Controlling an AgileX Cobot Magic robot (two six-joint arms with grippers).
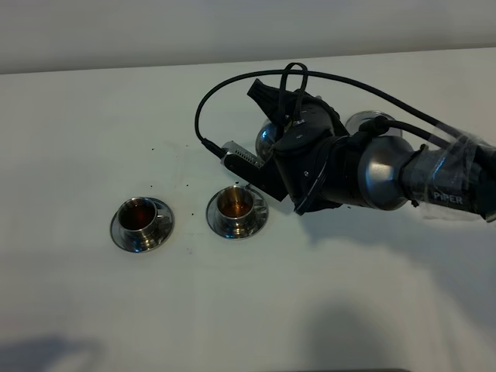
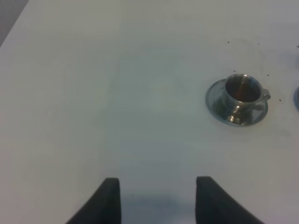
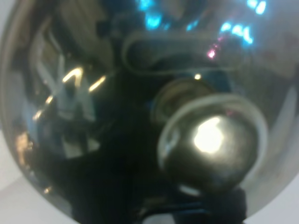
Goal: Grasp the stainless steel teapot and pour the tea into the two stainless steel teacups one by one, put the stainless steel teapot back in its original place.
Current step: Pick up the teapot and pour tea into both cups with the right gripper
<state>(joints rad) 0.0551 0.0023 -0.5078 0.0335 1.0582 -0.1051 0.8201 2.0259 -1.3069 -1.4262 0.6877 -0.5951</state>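
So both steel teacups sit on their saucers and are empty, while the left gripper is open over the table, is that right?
Not quite: the cups are not empty. The left teacup and the right teacup both hold brown tea, as the exterior high view shows. The rest of your statement stands.

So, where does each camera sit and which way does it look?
Exterior high: mounted high, looking down on the table, left teacup, right teacup; the right arm partly covers the teapot.
Left wrist: on the left arm, looking down past the open left gripper at the left teacup.
Right wrist: close against the teapot's lid knob; fingers unclear.
Shared: left teacup, exterior and left wrist.
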